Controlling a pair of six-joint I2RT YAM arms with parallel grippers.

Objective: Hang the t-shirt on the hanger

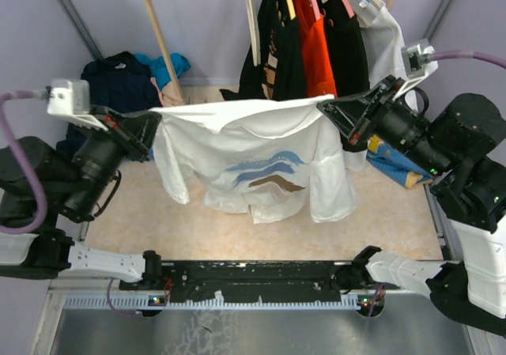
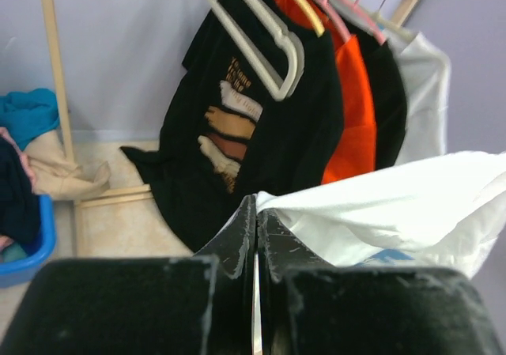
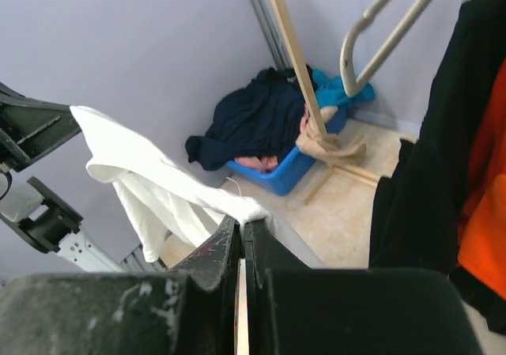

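The white t-shirt [image 1: 253,145] with a blue and brown wave print hangs stretched in the air between my two grippers, above the beige table. My left gripper [image 1: 156,126] is shut on its left shoulder edge, seen close in the left wrist view [image 2: 257,205] with the cloth [image 2: 395,197] running off to the right. My right gripper [image 1: 322,106] is shut on the other shoulder edge [image 3: 241,224], with the shirt [image 3: 150,181] trailing left. The pale grey-white hanger [image 1: 251,23] hangs bare on the rack behind the shirt, in front of a black garment [image 2: 273,50]; it also shows in the right wrist view [image 3: 379,31].
Black [image 1: 277,50], orange [image 1: 316,43] and white [image 1: 387,39] garments hang on the rack at the back. A blue bin [image 3: 292,169] of dark clothes [image 1: 118,78] stands at the back left beside a wooden rack post [image 1: 160,35]. A blue-yellow item [image 1: 391,161] lies at the right.
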